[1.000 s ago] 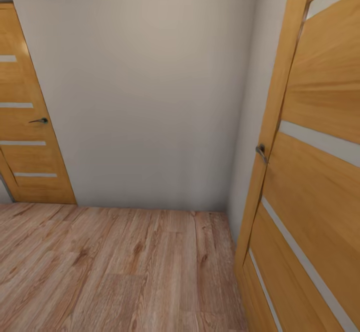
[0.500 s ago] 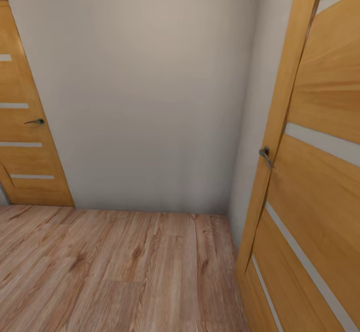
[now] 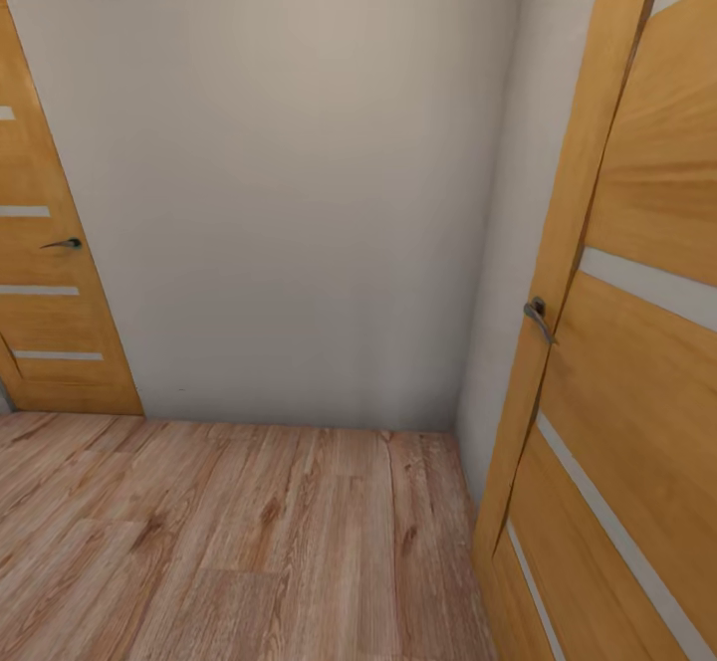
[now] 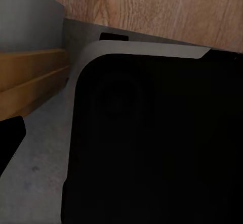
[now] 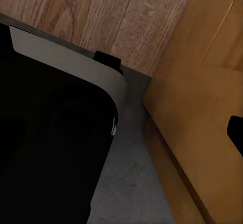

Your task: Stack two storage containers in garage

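Left edge of the head frame: far door (image 3: 50, 283), honey-coloured wood with pale horizontal strips, dark lever handle (image 3: 63, 243) at mid-height; it has slid a little toward the left edge over the last second, so less of it is in frame. Centre, upper two thirds: wall (image 3: 299, 183), plain off-white, meeting a second wall at a corner right of centre. Lower third: plank floor (image 3: 229, 542), light wood, bare where it can be seen. Right edge, full height: near door (image 3: 637, 342), same wood and strips, standing close to the camera, its grey handle (image 3: 538, 318) now lower and further right in frame than it was a second ago. Since the whole picture has shifted together, this reads as the camera moving (base creeping forward and turning slightly right), not the doors. Left wrist view: dark rounded robot body (image 4: 152, 143) with a pale rim, a strip of wood floor at the top, orange door wood at the left. Right wrist view: the same dark body at the left, door panel at the right. Grippers: whether the fingers are apart or together cannot be told from these pictures. Containers: none appear here; no bin, sofa, concrete or car. Judgement: the robot is in transit through a hallway past doors, and the carrying and stacking are not yet done.
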Robot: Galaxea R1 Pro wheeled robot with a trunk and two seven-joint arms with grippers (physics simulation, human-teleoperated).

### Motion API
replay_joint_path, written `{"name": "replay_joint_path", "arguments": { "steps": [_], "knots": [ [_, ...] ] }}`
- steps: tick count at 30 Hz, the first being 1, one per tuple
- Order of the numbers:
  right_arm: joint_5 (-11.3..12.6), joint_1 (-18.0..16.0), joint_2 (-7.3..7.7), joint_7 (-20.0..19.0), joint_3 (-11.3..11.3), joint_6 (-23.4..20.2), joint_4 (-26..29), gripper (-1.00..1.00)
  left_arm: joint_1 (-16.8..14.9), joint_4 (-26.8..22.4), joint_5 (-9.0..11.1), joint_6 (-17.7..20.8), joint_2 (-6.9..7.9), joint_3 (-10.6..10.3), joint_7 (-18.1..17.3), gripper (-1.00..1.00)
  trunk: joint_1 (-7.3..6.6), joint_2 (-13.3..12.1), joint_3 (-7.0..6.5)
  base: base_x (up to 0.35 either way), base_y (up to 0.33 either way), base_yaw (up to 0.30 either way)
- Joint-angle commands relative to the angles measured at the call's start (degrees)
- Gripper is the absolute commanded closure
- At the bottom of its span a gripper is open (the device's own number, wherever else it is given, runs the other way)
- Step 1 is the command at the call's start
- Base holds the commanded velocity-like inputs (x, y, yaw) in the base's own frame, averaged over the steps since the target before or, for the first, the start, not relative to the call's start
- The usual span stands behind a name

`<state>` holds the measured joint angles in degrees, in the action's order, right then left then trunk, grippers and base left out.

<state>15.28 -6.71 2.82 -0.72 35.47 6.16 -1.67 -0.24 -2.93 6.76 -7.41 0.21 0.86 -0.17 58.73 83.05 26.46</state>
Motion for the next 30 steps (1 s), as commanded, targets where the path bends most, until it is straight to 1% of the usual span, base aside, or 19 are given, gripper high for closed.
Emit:
{"name": "replay_joint_path", "arguments": {
  "steps": [1,6,11,15,22,30],
  "knots": [
    [0.5,-0.1,-0.04,-0.1,0.5,0.3,-0.2,-1.0,0.0,0.0,0.4,-0.1,0.0,0.0,0.0,-1.0,0.0,0.0,0.06,0.001,0.0,0.0],
    [0.5,-0.1,-0.06,-0.1,0.5,0.3,-0.2,-1.0,0.0,0.0,0.4,-0.1,-0.02,0.0,0.0,-1.0,0.0,0.0,0.06,0.0,-0.007,0.0],
    [0.5,-0.1,-0.05,-0.1,0.5,0.3,-0.2,-1.0,0.0,0.0,0.4,-0.1,-0.03,0.0,0.0,-1.0,0.0,0.0,0.06,0.0,-0.16,0.0],
    [0.5,-0.1,-0.05,-0.1,0.5,0.3,-0.2,-1.0,0.0,0.0,0.4,-0.1,0.05,0.0,0.0,-1.0,0.0,0.0,0.06,0.0,-0.041,0.0],
    [0.5,-0.1,-0.01,-0.1,0.5,0.5,-0.2,-1.0,0.0,0.0,0.4,-0.1,0.06,0.0,0.0,-1.0,0.0,0.0,0.15,0.0,-0.004,0.147],
    [0.5,-0.1,-0.01,-0.1,0.5,0.5,-0.2,-1.0,0.0,0.1,0.4,-0.1,0.06,0.0,0.0,-1.0,0.0,0.0,0.16,0.003,0.0,0.02]
  ]
}}
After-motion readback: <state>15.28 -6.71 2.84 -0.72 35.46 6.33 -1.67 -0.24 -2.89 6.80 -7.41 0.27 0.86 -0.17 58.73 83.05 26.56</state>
